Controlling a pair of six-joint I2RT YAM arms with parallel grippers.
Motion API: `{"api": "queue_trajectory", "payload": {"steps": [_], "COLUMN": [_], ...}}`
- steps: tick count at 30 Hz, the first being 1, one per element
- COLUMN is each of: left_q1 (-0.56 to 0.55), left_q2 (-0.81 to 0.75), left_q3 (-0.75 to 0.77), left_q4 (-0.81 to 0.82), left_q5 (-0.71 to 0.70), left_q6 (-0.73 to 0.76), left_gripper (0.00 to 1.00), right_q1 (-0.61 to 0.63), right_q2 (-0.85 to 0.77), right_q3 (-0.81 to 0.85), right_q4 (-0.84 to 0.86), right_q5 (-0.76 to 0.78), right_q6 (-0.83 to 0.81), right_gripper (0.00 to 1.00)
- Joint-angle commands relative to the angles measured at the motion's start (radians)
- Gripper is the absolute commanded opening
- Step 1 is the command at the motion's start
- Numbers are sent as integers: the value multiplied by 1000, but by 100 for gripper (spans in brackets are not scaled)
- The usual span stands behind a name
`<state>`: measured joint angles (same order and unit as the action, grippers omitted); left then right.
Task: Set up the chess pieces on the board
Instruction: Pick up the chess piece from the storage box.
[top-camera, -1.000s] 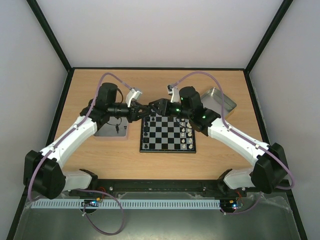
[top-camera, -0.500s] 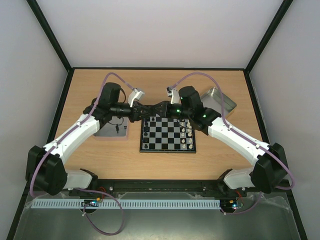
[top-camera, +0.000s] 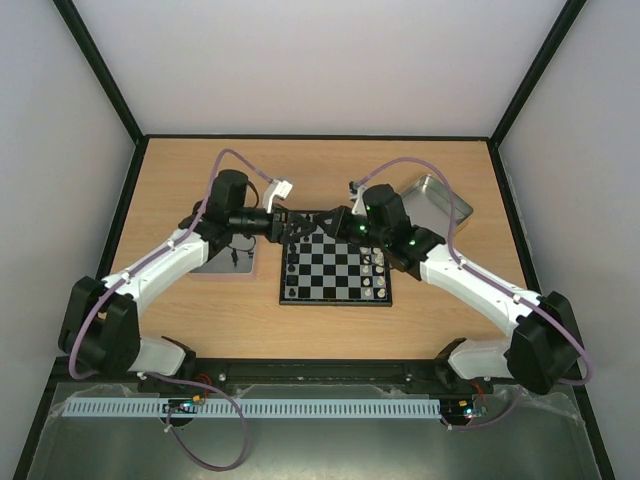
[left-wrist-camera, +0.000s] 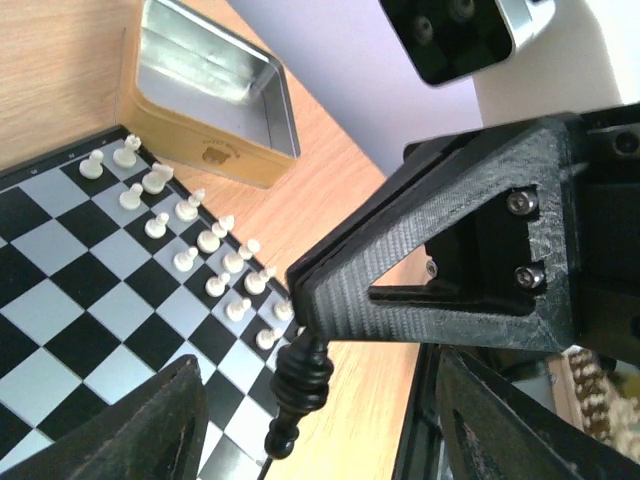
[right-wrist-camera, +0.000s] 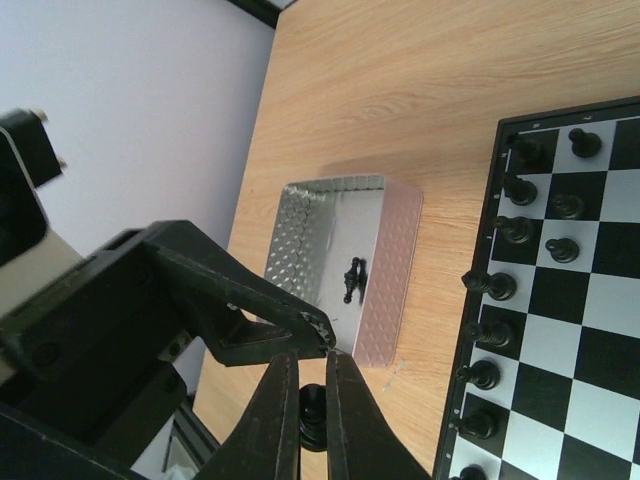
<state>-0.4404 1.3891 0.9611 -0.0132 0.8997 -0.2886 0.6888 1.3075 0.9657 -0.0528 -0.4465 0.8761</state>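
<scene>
Right tool (right-wrist-camera: 312, 372) is clamped on a black chess piece (right-wrist-camera: 313, 418), held in the air near the far left corner of the board (top-camera: 335, 275). Left tool (left-wrist-camera: 318, 440) stands wide open on either side of that piece, apart from it. Another black piece (right-wrist-camera: 351, 279) lies in the tray (right-wrist-camera: 392, 262)

Nothing readable from where I'm standing, tbh. The metal tin (left-wrist-camera: 190, 160) has a small dark stamp on its side wall, but it's too blurry to make out. I can't read any letters or numbers on the board's (top-camera: 330, 275) border either.
</scene>
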Motion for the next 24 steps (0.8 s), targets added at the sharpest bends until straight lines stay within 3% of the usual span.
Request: {"api": "queue_trajectory", "payload": {"steps": [1, 8, 14, 20, 24], "left_q1": [-4, -9, -21, -54, -60], "left_q2": [-3, -79, -114, -117, -117], "left_q3": [-88, -266, -339, -351, -366], "left_q4": [254, 687, 979, 1057, 1085], "left_q5": [6, -101, -163, -226, -245], "left_q6": [-212, -690, -963, -1065, -1096], "left_gripper": [66, 71, 76, 63, 47], "right_q1": [-22, -40, -40, -40, -40], "right_q2": [-72, -123, -101, -80, -79], "right_q3": [-60, -130, -128, -149, -151], "right_q4": [98, 311, 447, 575, 594], "right_q5": [74, 63, -10, -62, -56], "right_q6": [95, 253, 345, 443, 459], "right_gripper": [2, 2, 2, 2, 2]}}
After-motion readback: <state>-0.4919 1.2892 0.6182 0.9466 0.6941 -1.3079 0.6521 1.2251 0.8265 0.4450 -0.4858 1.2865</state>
